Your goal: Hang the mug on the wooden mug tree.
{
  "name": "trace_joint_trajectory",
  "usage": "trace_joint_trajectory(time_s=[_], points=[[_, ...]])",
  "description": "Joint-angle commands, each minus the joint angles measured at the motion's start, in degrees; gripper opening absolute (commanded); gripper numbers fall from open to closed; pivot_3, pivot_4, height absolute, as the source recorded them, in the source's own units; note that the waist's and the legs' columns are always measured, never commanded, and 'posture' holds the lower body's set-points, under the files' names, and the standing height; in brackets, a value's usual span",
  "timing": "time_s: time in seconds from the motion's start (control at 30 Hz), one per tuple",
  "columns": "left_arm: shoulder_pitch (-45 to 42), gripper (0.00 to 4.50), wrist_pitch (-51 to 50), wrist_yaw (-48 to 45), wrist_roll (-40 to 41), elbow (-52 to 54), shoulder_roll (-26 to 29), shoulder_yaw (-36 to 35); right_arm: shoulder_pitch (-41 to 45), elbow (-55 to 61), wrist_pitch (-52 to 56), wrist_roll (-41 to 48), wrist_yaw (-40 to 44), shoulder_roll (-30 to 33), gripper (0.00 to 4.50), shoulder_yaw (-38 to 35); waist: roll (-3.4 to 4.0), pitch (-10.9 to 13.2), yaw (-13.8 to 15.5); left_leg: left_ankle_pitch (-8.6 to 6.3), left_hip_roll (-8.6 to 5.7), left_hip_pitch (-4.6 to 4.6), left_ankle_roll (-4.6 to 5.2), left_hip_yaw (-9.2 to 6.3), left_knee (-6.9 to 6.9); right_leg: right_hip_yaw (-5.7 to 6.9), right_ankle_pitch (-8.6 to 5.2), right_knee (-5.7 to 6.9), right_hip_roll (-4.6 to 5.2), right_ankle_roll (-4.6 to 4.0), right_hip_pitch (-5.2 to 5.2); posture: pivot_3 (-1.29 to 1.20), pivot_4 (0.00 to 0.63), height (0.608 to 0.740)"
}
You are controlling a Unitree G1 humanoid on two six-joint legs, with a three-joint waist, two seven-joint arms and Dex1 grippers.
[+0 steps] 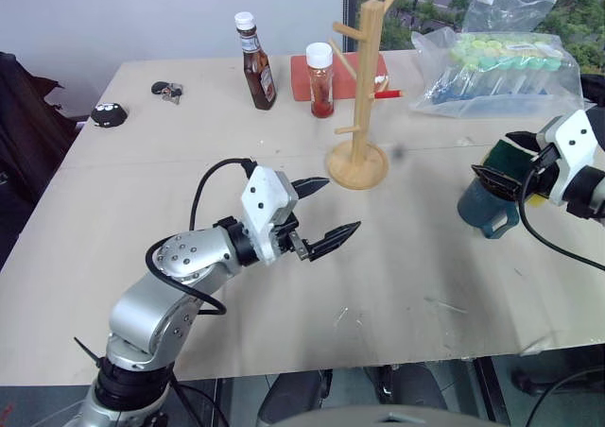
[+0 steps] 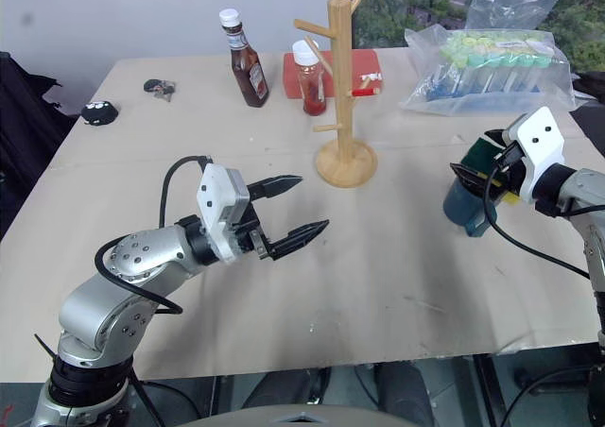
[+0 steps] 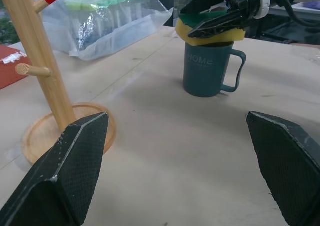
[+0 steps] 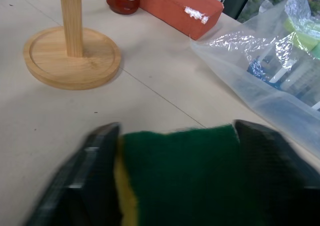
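The dark teal mug stands upright at the table's right side, its handle toward the front edge. A green-and-yellow sponge lies on the mug's rim, hiding the inside. My right gripper is shut on that sponge, one finger on each side of it. The wooden mug tree stands at mid-table behind and to the left of the mug, with nothing on its pegs. My left gripper hovers open in front of the tree, pointing toward the mug with nothing between its fingers.
Behind the tree stand a brown sauce bottle, a white-capped red bottle and a red box. A clear plastic bag of containers lies at the back right. Keys and a small black object lie at the back left.
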State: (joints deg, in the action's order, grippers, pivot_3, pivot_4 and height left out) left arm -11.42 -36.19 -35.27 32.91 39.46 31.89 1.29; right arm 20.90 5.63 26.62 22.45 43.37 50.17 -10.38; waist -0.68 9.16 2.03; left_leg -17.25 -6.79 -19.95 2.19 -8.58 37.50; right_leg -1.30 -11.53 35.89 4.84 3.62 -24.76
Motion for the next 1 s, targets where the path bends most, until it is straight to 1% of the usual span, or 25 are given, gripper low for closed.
trace_joint_trajectory(time_s=[0.03, 0.07, 0.1, 0.13, 0.17, 0.2, 0.3, 0.53, 0.67, 0.8, 0.9, 1.0], points=[[-0.9, 4.5, 1.7, -1.5, 3.9, 2.5, -0.8, -1.7, 0.7, 0.9, 0.6, 0.0, -0.2, -0.1, 1.71, -1.4, 0.0, 0.0, 0.0, 0.0, 0.0, 0.0, 0.0, 0.0, 0.0, 0.0, 0.0, 0.0, 0.0, 0.0, 0.0, 0.0, 0.15, 0.74], [-1.1, 4.5, 2.3, -2.2, 5.9, 2.7, -1.5, -2.5, 0.6, 1.1, 0.9, 0.1, -0.3, -0.2, 1.28, -1.5, 0.0, 0.0, 0.0, 0.0, 0.0, 0.0, 0.0, 0.0, 0.0, 0.0, 0.0, 0.0, 0.0, 0.01, 0.0, 0.0, 0.15, 0.74], [-1.2, 4.5, 2.8, -2.9, 7.7, 2.8, -2.1, -3.1, 0.5, 1.2, 1.1, 0.2, -0.4, -0.3, 1.03, -1.6, 0.0, 0.0, 0.0, 0.0, 0.0, 0.0, 0.0, 0.0, 0.01, 0.0, 0.0, 0.0, 0.0, 0.01, 0.0, 0.0, 0.15, 0.74], [-1.2, 4.5, 3.2, -3.6, 9.3, 3.0, -2.6, -3.5, 0.4, 1.3, 1.2, 0.2, -0.4, -0.3, 0.67, -1.7, 0.0, 0.0, 0.0, 0.0, 0.0, 0.0, 0.0, 0.0, 0.01, 0.0, 0.0, 0.0, 0.0, 0.01, 0.0, 0.0, 0.15, 0.74], [-1.2, 4.5, 3.7, -4.2, 10.8, 3.1, -3.1, -4.0, 0.3, 1.4, 1.3, 0.1, -0.5, -0.4, 0.17, -1.7, 0.0, 0.0, 0.0, 0.0, 0.0, 0.0, 0.0, 0.0, 0.02, 0.01, 0.01, 0.0, 0.0, 0.01, 0.0, 0.0, 0.15, 0.74], [-1.3, 4.5, 4.0, -4.5, 12.2, 3.2, -3.4, -4.4, 0.3, 1.5, 1.4, 0.1, -0.6, -0.5, 0.06, -1.8, 0.01, 0.0, 0.0, 0.0, 0.0, 0.0, 0.0, 0.0, 0.03, 0.01, 0.01, 0.0, 0.0, 0.01, 0.0, 0.0, 0.15, 0.74], [-1.4, 4.5, 4.4, -5.4, 14.7, 3.0, -3.5, -4.9, 0.1, 1.8, 1.6, 0.1, -0.8, -0.7, 0.06, -2.1, 0.0, 0.0, 0.0, 0.0, 0.0, 0.0, 0.0, 0.01, 0.03, 0.0, 0.01, 0.0, 0.0, 0.0, 0.0, 0.0, 0.15, 0.74], [-0.9, 4.5, 5.4, -5.8, 15.8, 2.5, -2.9, -4.5, -0.1, 3.6, 2.2, 1.4, -0.9, -0.9, 0.06, -3.5, 0.0, 0.0, 0.0, 0.0, 0.0, 0.0, 0.0, 0.05, 0.06, -0.04, 0.03, 0.0, -0.01, 0.01, 0.01, 0.0, 0.15, 0.74], [-0.8, 4.5, 5.9, -6.3, 15.4, 2.1, -3.0, -3.8, -0.8, 4.9, 3.2, 2.6, -0.8, 0.8, 0.06, -6.9, 0.0, 0.0, 0.1, 0.0, 0.0, 0.0, 0.0, 0.05, 0.06, -0.05, 0.04, 0.0, -0.02, 0.01, 0.01, 0.0, 0.15, 0.74], [-0.8, 4.5, 6.2, -7.5, 14.8, 1.1, -2.7, -3.0, -2.0, 4.0, 5.0, 3.0, -0.9, 3.8, 0.06, -12.7, 0.0, 0.0, 0.2, 0.0, 0.0, -0.01, 0.0, 0.07, 0.07, -0.06, 0.04, -0.01, -0.02, 0.02, 0.01, 0.0, 0.15, 0.74], [-1.3, 4.5, 6.2, -8.5, 13.7, 0.2, -2.1, -2.0, -5.6, 2.9, 4.4, 1.4, -0.1, 6.3, 0.06, -16.1, 0.0, 0.0, 0.3, 0.0, 0.0, -0.01, 0.0, 0.07, 0.07, -0.05, 0.04, -0.01, -0.02, 0.02, 0.01, 0.0, 0.15, 0.74], [-2.2, 4.5, 5.9, -10.6, 11.9, -0.8, -0.3, 0.0, -12.0, 1.5, 3.9, -0.8, -0.3, 7.0, 0.06, -19.5, -0.01, 0.0, 0.3, 0.0, 0.01, -0.01, 0.0, 0.08, 0.07, -0.05, 0.04, -0.01, -0.03, 0.02, 0.02, 0.0, 0.15, 0.74]])
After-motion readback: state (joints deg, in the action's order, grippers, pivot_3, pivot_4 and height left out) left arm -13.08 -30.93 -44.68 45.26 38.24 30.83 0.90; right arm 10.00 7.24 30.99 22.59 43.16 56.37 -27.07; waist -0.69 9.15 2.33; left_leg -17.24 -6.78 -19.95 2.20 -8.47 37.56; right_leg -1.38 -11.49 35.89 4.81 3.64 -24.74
